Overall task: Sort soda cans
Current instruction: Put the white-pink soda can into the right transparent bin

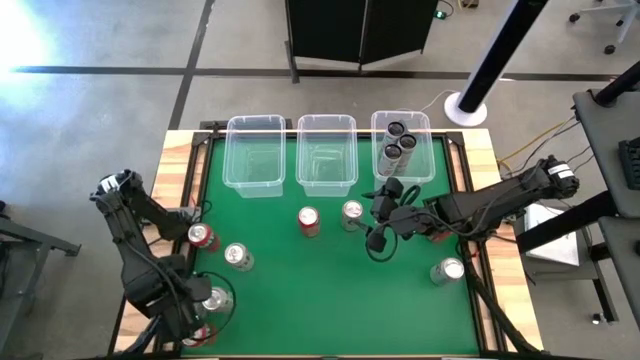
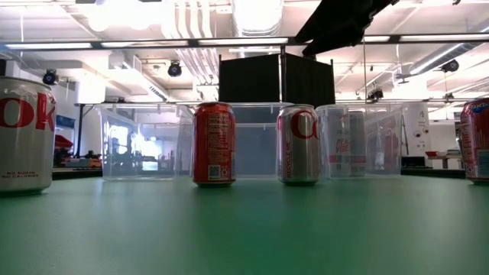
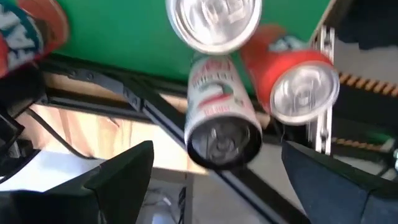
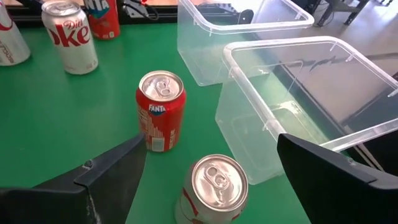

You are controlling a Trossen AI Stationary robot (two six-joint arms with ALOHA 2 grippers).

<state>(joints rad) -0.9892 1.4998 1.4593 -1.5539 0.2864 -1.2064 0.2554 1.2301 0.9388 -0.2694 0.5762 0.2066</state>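
Two grippers, both with fingers spread wide and pinching nothing. Right gripper (image 4: 210, 144) (image 1: 370, 218) low over the green mat (image 1: 330, 300) near the table's middle, just in front of the bins, straddling a silver can (image 4: 214, 185) (image 1: 352, 213). That can upright between the two dark fingers (image 4: 112, 168), with no visible contact on either side. Just beyond it, a red Fanta can (image 4: 160, 111) (image 1: 309, 221), upright, near the silver one but apart. Farther off toward the left side of the table, a Diet Coke can (image 4: 69, 37) (image 1: 238, 257) and a second red can (image 4: 102, 18) (image 1: 203, 237), close together, not touching.

Left gripper (image 3: 211, 171) (image 1: 200, 318) down at the near left corner of the table, fingers equally wide. Ahead of its gap in the left wrist view, a white-and-red can (image 3: 221, 118), clear of both fingers, flanked by a silver-topped can (image 3: 214, 22) and an orange-red can (image 3: 298, 81); all three blurred, so exact contact between them impossible to tell.

Along the far edge, three clear bins side by side: left bin (image 1: 255, 180), middle bin (image 1: 326, 185), right bin (image 1: 425, 170). Inside the right bin, three silver cans with dark ends (image 1: 397, 143) standing upright in a tight cluster. Near the right edge of the mat, a silver can (image 1: 447, 270), close to a red can partly hidden under the right arm.

From table height, the Fanta can and the silver can side by side in front of the bins.
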